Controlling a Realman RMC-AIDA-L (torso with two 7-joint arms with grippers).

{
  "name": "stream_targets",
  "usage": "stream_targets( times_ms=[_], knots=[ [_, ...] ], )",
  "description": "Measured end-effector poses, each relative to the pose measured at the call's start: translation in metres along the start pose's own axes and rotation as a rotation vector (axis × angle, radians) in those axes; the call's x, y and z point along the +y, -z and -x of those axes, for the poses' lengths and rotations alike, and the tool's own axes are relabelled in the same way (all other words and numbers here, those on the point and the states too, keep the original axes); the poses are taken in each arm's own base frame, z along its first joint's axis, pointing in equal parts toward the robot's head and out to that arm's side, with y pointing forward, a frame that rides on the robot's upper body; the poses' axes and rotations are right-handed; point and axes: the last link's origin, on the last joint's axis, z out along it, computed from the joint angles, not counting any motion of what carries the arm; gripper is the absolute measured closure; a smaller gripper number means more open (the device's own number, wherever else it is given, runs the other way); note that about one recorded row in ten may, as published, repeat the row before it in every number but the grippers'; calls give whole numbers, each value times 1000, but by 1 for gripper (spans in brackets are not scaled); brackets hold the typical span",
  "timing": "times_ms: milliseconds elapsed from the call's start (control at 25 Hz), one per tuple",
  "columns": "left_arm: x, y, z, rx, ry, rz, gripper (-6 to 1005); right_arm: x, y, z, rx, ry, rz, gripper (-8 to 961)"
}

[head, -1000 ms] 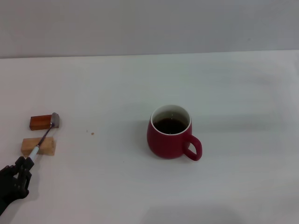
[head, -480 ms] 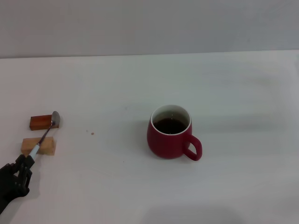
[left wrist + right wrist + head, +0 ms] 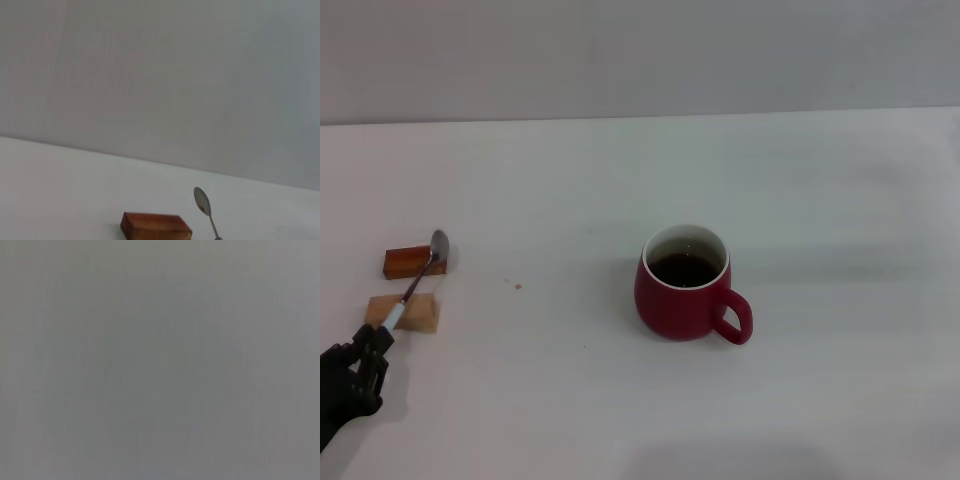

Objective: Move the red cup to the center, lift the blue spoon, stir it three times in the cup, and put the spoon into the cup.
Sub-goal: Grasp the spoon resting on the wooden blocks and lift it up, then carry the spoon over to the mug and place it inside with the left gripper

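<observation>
The red cup [image 3: 685, 290] stands near the middle of the white table, its handle toward the front right and dark liquid inside. The blue spoon [image 3: 418, 277] is at the far left; its metal bowl is tilted up over the dark wooden block [image 3: 404, 263]. My left gripper [image 3: 374, 338], black, is at the front left corner and is shut on the end of the spoon's pale handle. The left wrist view shows the spoon's bowl [image 3: 202, 201] raised beside the dark block [image 3: 156, 226]. The right gripper is out of view; its wrist view is plain grey.
A pale wooden block [image 3: 417, 314] lies under the spoon's handle, just in front of the dark block. A tiny speck [image 3: 518, 286] lies between the blocks and the cup. The white table [image 3: 570, 390] ends at a grey wall behind.
The spoon's bowl has risen and shifted slightly away from me, off the dark block. My left gripper has moved up a little with the handle. The cup has not moved.
</observation>
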Motion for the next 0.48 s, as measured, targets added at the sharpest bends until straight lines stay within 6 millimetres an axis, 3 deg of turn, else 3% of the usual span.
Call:
stream_targets(
  times_ms=[200, 480],
  knots=[
    [2, -5, -7, 35, 10, 22, 867, 1, 0, 0, 1, 1, 3, 448],
    [1, -27, -26, 80, 25, 73, 867, 0, 5, -4, 9, -1, -1, 447]
  ],
)
